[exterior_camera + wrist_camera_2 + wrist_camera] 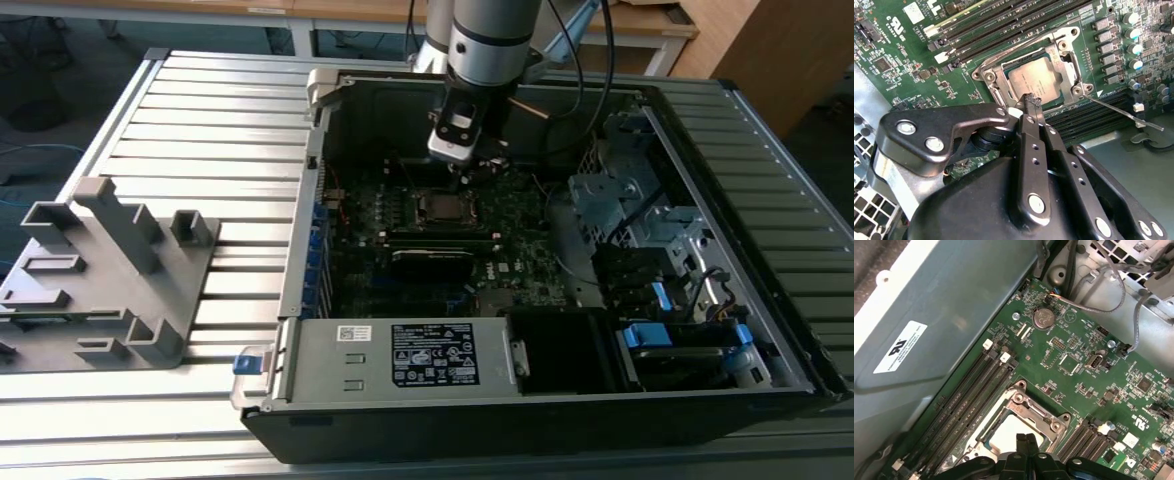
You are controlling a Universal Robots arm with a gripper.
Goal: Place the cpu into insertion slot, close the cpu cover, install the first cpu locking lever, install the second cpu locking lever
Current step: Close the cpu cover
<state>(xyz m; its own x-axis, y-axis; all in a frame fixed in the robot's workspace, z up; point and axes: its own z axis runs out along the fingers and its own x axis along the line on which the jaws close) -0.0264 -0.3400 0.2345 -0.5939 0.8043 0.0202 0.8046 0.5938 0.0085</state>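
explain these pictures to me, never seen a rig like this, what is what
A robot arm reaches into an open computer case on a slatted metal table, beside a grey stand; that is the exterior view. Both wrist views come from cameras riding on the arm, looking at the green motherboard. The cpu lies seated on it, the cpu cover framing it. The black tool, tips together, is at the cpu's edge, holding nothing I can see.

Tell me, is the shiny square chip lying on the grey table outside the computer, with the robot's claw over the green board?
No. The cpu sits on the green board, framed by the cpu cover, as the second wrist view shows. The gripper is indeed over that board.
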